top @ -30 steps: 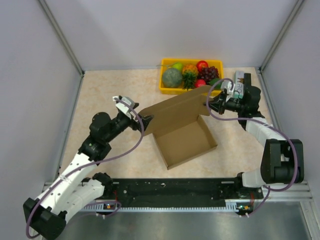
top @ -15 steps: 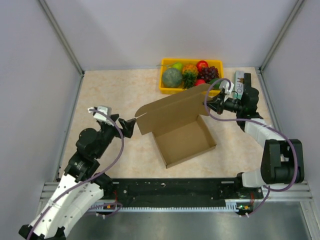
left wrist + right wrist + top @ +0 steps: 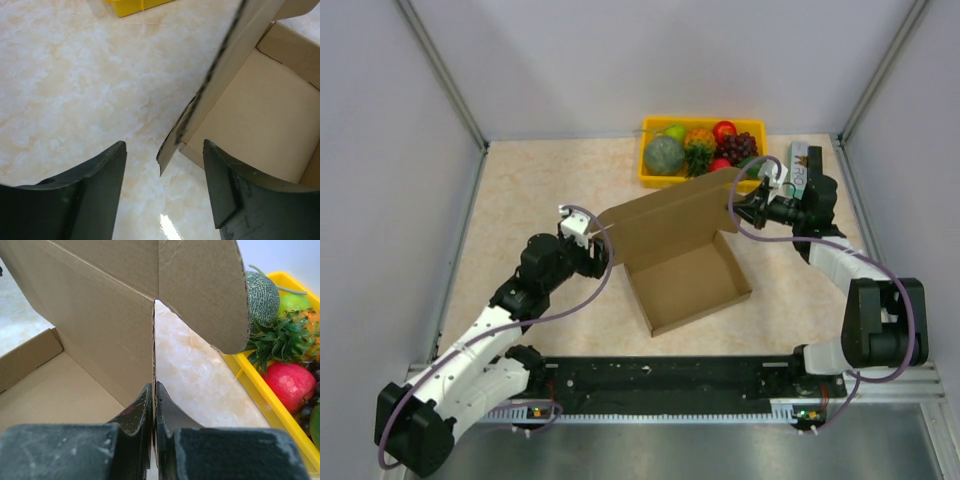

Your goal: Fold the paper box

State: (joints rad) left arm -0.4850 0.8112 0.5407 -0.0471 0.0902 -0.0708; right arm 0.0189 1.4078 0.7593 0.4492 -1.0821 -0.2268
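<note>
- plain brown corrugated cardboard box (image 3: 685, 275): matt, fibrous paper; its cut edges show rough fluting
- beige marbled tabletop (image 3: 540, 190): smooth, with a faint sheen
- yellow plastic tray (image 3: 653, 181), at 12 o'clock from the box: smooth and glossy
- green netted melon (image 3: 664, 155) in it: rough, dull rind
- black fingers (image 3: 135, 415) of the right gripper (image 3: 154, 390): matt, scuffed, dusty hard plastic

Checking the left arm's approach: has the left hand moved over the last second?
Yes. The left hand backed off toward the left wall, then returned rightward to the edge of the paper box.
</note>
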